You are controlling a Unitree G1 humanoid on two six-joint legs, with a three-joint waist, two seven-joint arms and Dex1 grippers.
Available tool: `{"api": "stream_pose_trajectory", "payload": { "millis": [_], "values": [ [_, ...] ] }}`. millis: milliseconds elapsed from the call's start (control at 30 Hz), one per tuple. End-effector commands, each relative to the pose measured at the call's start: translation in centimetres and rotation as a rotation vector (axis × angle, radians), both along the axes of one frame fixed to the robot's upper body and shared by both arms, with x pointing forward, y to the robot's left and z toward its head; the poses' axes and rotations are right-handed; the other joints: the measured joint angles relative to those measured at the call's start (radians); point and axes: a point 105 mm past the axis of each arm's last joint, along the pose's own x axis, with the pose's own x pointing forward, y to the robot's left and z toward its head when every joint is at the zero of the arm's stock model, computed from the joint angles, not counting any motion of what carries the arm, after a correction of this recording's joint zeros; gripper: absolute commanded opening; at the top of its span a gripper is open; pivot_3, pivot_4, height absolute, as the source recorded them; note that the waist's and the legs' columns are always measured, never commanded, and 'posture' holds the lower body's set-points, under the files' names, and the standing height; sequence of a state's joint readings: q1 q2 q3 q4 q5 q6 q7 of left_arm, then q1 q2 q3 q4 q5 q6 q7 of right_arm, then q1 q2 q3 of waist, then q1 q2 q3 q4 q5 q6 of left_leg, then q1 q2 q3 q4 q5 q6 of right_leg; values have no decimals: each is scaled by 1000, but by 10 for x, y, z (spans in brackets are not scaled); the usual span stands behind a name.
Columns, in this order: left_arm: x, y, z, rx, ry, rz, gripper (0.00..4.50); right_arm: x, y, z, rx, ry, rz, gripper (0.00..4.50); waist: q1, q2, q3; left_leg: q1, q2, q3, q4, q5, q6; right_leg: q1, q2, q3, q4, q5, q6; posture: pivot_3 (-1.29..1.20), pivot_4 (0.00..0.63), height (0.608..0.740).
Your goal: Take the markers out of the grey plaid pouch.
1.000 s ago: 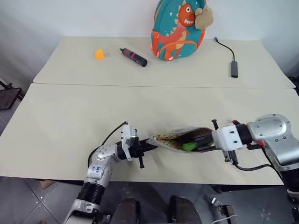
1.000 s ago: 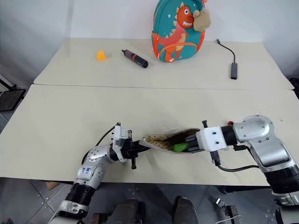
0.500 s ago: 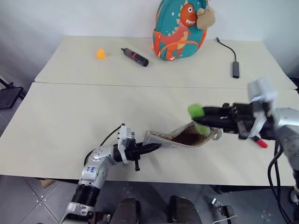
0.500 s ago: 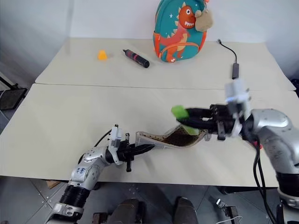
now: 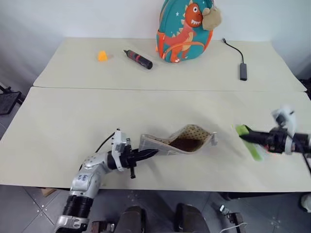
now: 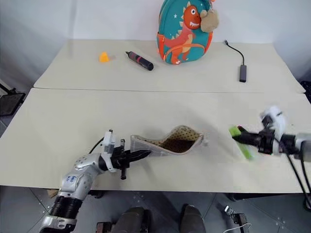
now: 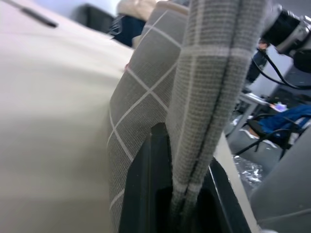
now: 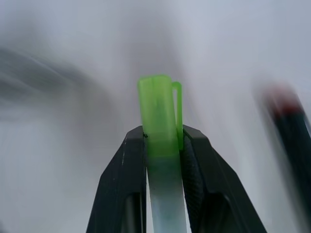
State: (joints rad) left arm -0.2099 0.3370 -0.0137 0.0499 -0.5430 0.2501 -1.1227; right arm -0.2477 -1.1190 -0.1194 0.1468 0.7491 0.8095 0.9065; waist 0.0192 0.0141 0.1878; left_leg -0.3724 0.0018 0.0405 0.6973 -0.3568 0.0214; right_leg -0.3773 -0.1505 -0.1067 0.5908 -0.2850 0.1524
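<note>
Left eye view: the left gripper (image 5: 148, 154) clamps one end of the grey plaid pouch (image 5: 177, 141) near the front edge of the table (image 5: 73, 121), the pouch's mouth gaping to show tan dotted lining. To the right, well apart from the pouch, the right gripper (image 5: 249, 137) hangs above the tabletop, clenched on a green marker (image 5: 248, 141) whose capped end juts past its fingertips. From the left wrist, grey fabric with white grid lines sits pinched between the two black fingers (image 7: 146, 194). From the right wrist, the green cap stands between the fingers, with a dark, red-ended shape blurred beside them. At the table's far side rest a teal dinosaur backpack (image 5: 184, 30), a black marker with a red band (image 5: 138, 58), a small orange object (image 5: 102, 56) and a black cable adapter (image 5: 243, 71).
</note>
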Motion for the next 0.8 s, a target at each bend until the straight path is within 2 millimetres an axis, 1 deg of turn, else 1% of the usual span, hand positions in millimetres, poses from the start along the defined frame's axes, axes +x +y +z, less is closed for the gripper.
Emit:
{"api": "stream_pose_trajectory", "payload": {
  "millis": [33,67,133,200,267,300,333,367,400,433,467,500,567,633,667,700,733,800],
  "values": [
    [3,10,17,-53,-35,56,0,9,10,10,34,-107,36,599,-1,0,0,0,0,0,0,0,0,0,0,0,0,0,0,0,150,740],
    [3,13,20,-61,-32,68,0,9,14,10,48,-123,60,599,-1,0,0,1,1,0,0,0,0,0,0,0,1,0,0,0,150,740],
    [1,20,23,-73,-12,81,0,11,19,9,41,-161,85,1333,0,0,0,1,1,0,0,0,0,0,0,0,0,0,0,0,150,740],
    [-1,27,26,-91,22,95,0,12,21,9,30,-195,106,1919,0,0,0,1,1,-1,0,0,-1,0,0,0,0,0,0,0,150,740],
    [-3,35,31,-114,63,107,0,11,25,15,36,-254,156,2591,2,0,0,0,1,-1,0,0,-1,0,0,0,0,0,0,0,150,740],
    [-5,39,34,-136,93,119,0,10,25,19,33,-298,182,2978,2,0,0,0,0,-1,0,0,-1,0,0,0,0,0,0,0,150,740],
    [-5,48,39,-180,150,144,0,8,30,29,37,-392,241,3319,4,0,0,0,0,-1,0,0,-1,0,0,0,0,0,0,0,150,740],
    [-6,63,45,-247,229,200,0,3,36,39,62,-468,303,3615,5,0,1,0,0,-1,0,0,-1,0,0,0,0,0,0,0,150,740],
    [-7,73,49,-291,286,234,0,-1,41,46,78,-521,346,3977,4,-1,1,0,1,-2,0,0,-1,0,0,0,0,0,0,0,150,740],
    [-9,86,49,-332,360,284,0,-4,47,56,127,-618,380,4378,3,-1,1,0,5,-3,0,0,-1,1,0,0,0,0,0,0,150,740],
    [-11,98,50,-377,404,334,0,-7,51,61,158,-679,396,4471,3,-2,1,0,6,-3,0,0,-1,1,1,0,0,0,0,0,150,740],
    [-12,106,50,-418,443,379,0,-8,56,60,174,-696,414,4471,1,-2,1,1,8,-3,0,0,-1,1,1,0,0,0,0,0,150,740],
    [-12,123,50,-500,512,479,0,-11,65,54,168,-715,459,4471,1,-2,1,2,8,-2,0,0,-2,2,1,1,0,0,0,0,150,740],
    [-13,141,52,-621,556,592,0,-16,76,48,171,-749,524,4471,1,-2,1,2,8,-3,0,-1,-2,2,1,1,1,0,0,0,150,740],
    [-13,149,51,-667,579,644,0,-19,79,45,190,-739,551,4471,3,-2,1,2,8,-3,0,-1,-2,2,1,2,1,0,0,0,150,740],
    [-13,157,48,-715,604,703,0,-23,84,43,198,-755,593,4471,5,-2,1,2,8,-3,0,-1,-2,2,1,2,0,0,0,0,150,740],
    [-14,166,43,-766,650,756,0,-27,89,41,245,-727,616,4471,5,-2,1,2,7,-3,0,-1,-2,2,1,2,0,0,0,0,150,740],
    [-17,180,32,-814,708,866,0,-31,95,35,264,-730,653,4471,5,-2,1,2,7,-3,0,-1,-2,2,1,2,0,0,0,0,150,740]
  ]
}}
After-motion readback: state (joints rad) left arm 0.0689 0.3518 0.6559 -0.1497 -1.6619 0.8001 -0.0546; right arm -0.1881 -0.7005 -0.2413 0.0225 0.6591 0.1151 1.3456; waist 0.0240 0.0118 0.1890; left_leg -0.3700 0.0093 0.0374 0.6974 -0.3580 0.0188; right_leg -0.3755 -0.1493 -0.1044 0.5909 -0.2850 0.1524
